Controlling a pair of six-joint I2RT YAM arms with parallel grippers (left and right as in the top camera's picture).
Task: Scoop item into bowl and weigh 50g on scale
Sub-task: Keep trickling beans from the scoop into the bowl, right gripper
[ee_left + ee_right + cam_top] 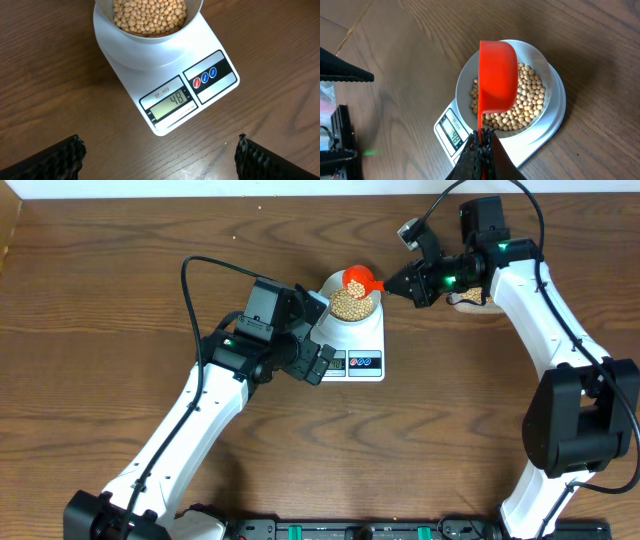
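Observation:
A white scale (362,343) stands mid-table with a pale bowl (335,292) on it. The bowl (150,40) holds many tan beans (150,15). The scale's display (170,102) reads 48. My right gripper (393,286) is shut on the thin handle of a red scoop (360,279). In the right wrist view the scoop (497,75) hangs tipped over the beans (530,100), with its outer side toward the camera and my right gripper (481,137) clamped on the handle. My left gripper (318,335) stands open at the scale's left front. Its fingers (65,160) are spread wide over bare wood.
A tan heap (468,301) shows behind the right arm at the back right, mostly hidden. The left arm's cable (200,270) loops over the table left of the scale. The table's far edge (300,198) meets a white wall.

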